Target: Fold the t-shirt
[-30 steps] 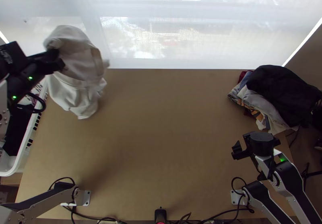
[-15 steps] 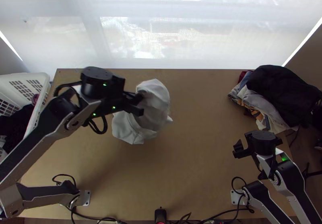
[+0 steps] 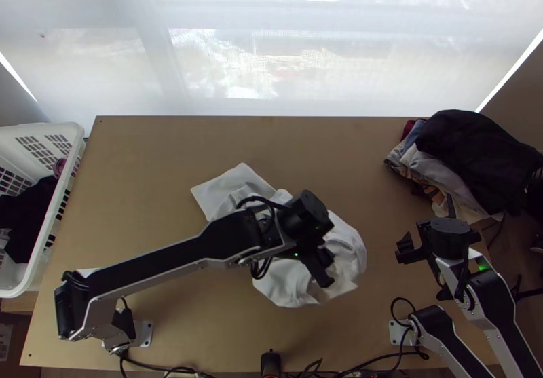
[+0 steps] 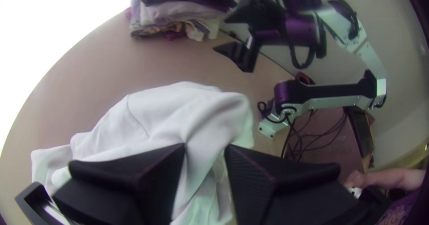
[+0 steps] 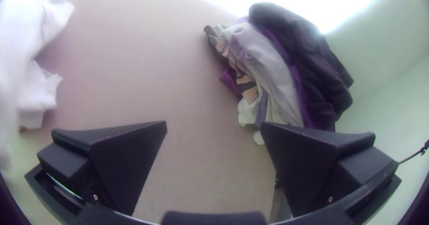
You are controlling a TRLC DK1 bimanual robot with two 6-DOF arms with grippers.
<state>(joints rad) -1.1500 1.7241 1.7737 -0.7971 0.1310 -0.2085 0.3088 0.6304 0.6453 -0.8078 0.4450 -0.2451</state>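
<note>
The white t-shirt (image 3: 346, 242) lies bunched and crumpled at the middle of the table, one flatter part spread toward the upper left. Over its right half is my left gripper (image 3: 323, 268), shut on a bunched part of it. In the left wrist view, folds of the t-shirt (image 4: 178, 113) run in between the two fingers of my left gripper (image 4: 204, 151); which part is held I cannot tell. My right gripper (image 3: 400, 250) is open at the right side of the table, apart from the t-shirt. The right wrist view shows bare table between the fingertips of my right gripper (image 5: 213, 126).
A pile of clothes (image 3: 475, 161), dark on top, sits at the table's right back edge. A white basket (image 3: 51, 229) with dark clothing stands along the left edge. Bare tabletop (image 3: 149, 167) lies behind and left of the t-shirt. A person's hand (image 4: 357, 179) shows off the table.
My left gripper has swung from the far left to the middle and nearer the front, bringing the t-shirt down onto the table. The right arm has barely moved.
</note>
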